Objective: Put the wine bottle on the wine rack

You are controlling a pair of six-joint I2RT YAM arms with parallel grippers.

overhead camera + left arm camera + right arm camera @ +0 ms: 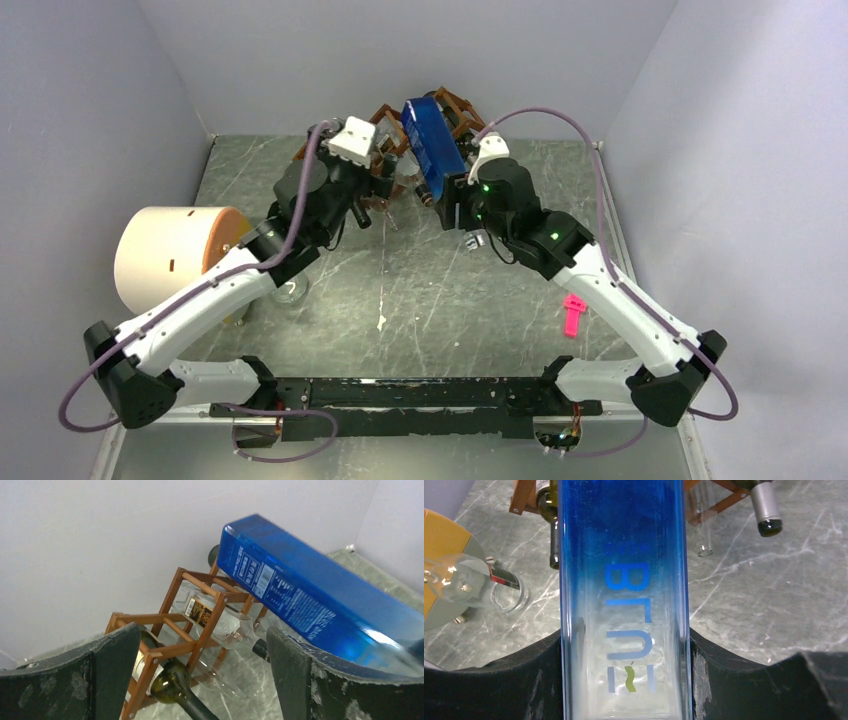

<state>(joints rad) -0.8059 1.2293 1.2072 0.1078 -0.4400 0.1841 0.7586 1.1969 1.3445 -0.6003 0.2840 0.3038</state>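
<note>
My right gripper [452, 192] is shut on a tall blue square wine bottle [432, 145] and holds it tilted up over the reddish-brown wooden wine rack [462, 108] at the back centre. In the right wrist view the bottle [624, 580] fills the gap between the fingers [539, 675]. My left gripper [386, 183] is open and empty just in front of the rack's left part. In the left wrist view the rack [200, 630] holds a green bottle [165, 680] and a clear bottle [227, 622], with the blue bottle [310, 600] slanting above.
A big cream cylinder [170, 255] lies at the left, with a clear glass bottle [474, 582] beside it. A pink object [573, 313] lies on the right of the marble table. A silver-capped bottle neck [766, 510] sticks out of the rack. Grey walls stand close behind.
</note>
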